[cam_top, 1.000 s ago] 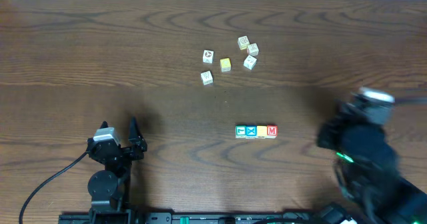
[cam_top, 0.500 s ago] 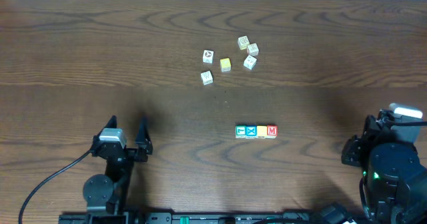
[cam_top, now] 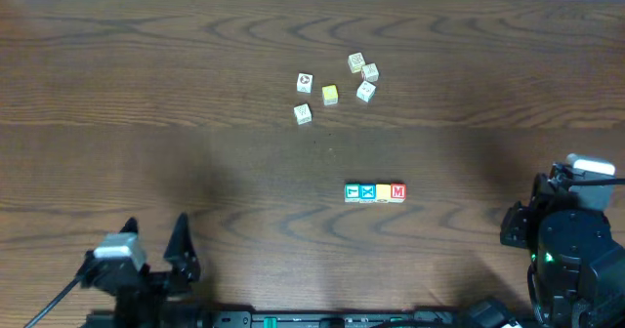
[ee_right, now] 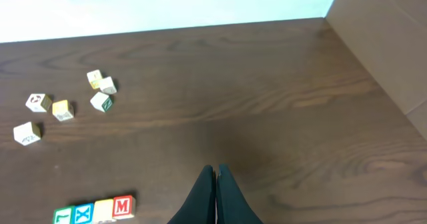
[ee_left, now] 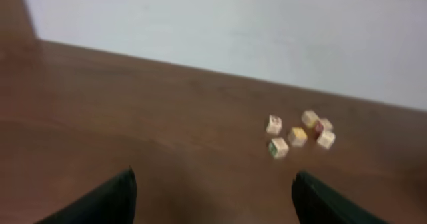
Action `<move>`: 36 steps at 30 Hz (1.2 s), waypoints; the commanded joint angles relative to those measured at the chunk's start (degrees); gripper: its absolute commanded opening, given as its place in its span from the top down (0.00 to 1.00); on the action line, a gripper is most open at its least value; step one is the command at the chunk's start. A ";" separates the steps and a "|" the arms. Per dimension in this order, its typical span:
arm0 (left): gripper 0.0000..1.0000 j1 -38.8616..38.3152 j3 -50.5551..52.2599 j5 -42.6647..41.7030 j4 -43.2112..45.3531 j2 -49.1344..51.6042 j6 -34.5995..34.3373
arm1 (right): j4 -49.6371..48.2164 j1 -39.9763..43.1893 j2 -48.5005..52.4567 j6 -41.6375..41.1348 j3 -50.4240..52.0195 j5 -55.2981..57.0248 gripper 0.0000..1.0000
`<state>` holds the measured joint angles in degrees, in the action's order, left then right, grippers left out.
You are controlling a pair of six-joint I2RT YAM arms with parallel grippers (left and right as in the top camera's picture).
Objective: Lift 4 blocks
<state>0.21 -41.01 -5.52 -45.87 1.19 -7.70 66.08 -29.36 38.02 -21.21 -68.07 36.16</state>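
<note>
Row of four blocks [cam_top: 376, 192] sits untouched, well off to the left of my right gripper [ee_right: 215, 169] — clenched empty — and right of my left gripper [ee_left: 213, 184], spread wide.

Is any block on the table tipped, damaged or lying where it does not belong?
Nothing stands out. The four coloured blocks lie flat in one straight row, touching. The pale cubes lie scattered farther back, some turned at angles; none looks damaged.
</note>
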 commanded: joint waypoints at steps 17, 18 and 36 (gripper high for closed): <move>0.81 -0.13 -2.67 -4.35 6.40 19.52 -5.09 | 3.67 1.75 2.78 -10.88 1.18 -3.17 0.99; 0.81 -0.13 -2.69 -4.35 7.30 22.80 -5.09 | 3.28 2.36 3.96 -11.43 1.31 -4.46 0.99; 0.93 -0.13 -2.73 -0.66 11.89 35.28 -3.04 | 4.44 37.20 16.61 19.78 -9.18 -66.69 0.99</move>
<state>0.21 -43.33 -5.82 -34.00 37.39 -12.23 68.62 8.27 53.54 -10.41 -76.49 -14.44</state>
